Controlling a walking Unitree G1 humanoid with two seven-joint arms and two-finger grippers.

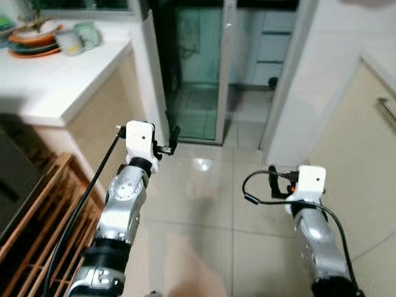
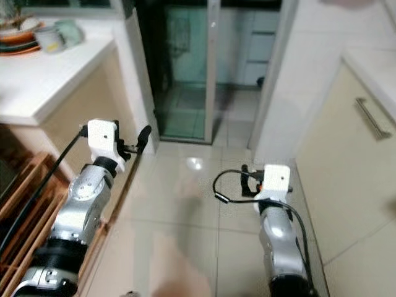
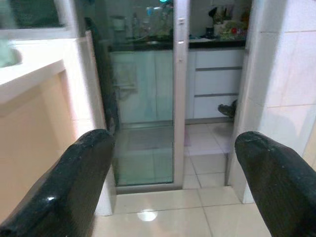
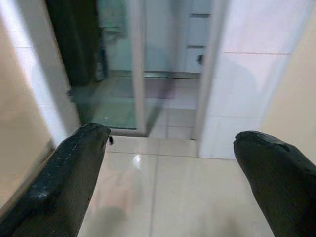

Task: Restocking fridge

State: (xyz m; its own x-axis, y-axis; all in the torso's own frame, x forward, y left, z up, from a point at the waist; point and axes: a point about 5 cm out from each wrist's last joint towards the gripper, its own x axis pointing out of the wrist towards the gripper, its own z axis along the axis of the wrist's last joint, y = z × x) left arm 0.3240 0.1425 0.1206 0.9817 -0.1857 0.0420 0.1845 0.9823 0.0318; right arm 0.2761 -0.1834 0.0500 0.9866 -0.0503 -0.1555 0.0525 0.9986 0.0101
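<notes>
Both silver arms hold the left claw (image 3: 170,187) and right claw (image 4: 168,182) spread wide, empty, over glossy tiles (image 1: 204,204).

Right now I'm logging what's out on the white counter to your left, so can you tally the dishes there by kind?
Mugs: 2, one beside the other on the counter.
Stacks of plates and bowls: 1; the pieces within it are too blurred to count.
Total: 3 groups of crockery.
</notes>
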